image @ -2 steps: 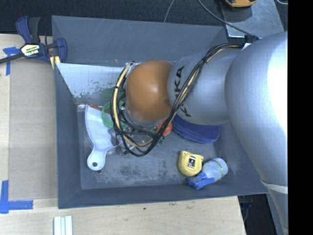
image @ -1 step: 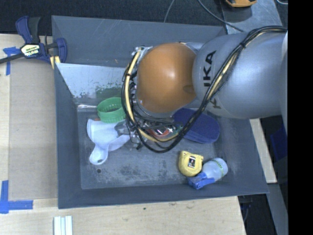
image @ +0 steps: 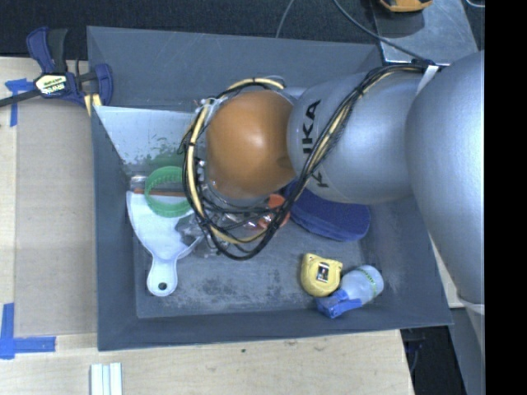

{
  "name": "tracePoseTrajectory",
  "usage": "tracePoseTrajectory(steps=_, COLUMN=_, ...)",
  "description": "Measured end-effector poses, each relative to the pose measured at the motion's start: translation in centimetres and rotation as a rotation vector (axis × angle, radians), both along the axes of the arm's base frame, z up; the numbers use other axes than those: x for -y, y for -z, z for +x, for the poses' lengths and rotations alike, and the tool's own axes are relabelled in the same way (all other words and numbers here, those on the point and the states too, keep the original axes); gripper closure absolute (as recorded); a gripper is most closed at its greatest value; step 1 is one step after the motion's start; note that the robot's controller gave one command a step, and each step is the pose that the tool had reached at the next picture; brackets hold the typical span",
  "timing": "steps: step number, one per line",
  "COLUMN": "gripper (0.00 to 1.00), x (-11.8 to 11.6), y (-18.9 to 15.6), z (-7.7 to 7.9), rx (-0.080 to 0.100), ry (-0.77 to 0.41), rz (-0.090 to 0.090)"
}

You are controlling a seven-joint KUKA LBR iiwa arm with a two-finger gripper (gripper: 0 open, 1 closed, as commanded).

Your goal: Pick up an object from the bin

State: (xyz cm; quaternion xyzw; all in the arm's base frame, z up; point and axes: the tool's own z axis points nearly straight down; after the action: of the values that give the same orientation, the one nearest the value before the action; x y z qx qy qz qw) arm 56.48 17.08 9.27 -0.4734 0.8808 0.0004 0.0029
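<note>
White plastic, smooth and matte, makes up the scoop (image: pixel 156 225) lying at the left of the bin's floor: a broad tapering bowl narrows to a short rounded handle with a hole through its end, pointing toward the near wall. The hand (image: pixel 192 235) sits low over the scoop's right edge, showing as a cluster of small metal parts; whether it is spread or pressed together I cannot tell, as it is mostly hidden from above. Just behind the scoop, touching or overlapping its upper edge, lies a green ring (image: pixel 167 191) of translucent plastic. A glossy orange dome-shaped cover (image: pixel 247 142) caps the wrist, looped by yellow and black cables (image: pixel 196 159). The silver arm (image: pixel 370 138) behind it bears the black letters KUKA. Beside the wrist rests a flat dark blue oval (image: pixel 333 219). Nearer the front right corner lie a yellow tape measure (image: pixel 320 274), its label unreadable, and touching it a clear bottle (image: pixel 358 286) with a blue cap. The grey metal bin (image: pixel 115 262) has a scuffed floor.
</note>
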Motion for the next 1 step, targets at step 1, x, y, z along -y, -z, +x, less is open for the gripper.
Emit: tracePoseTrajectory(steps=1, gripper=1.0, x=-3.58, y=2.33, z=1.7, rx=0.001, ry=-0.073, rz=-0.001)
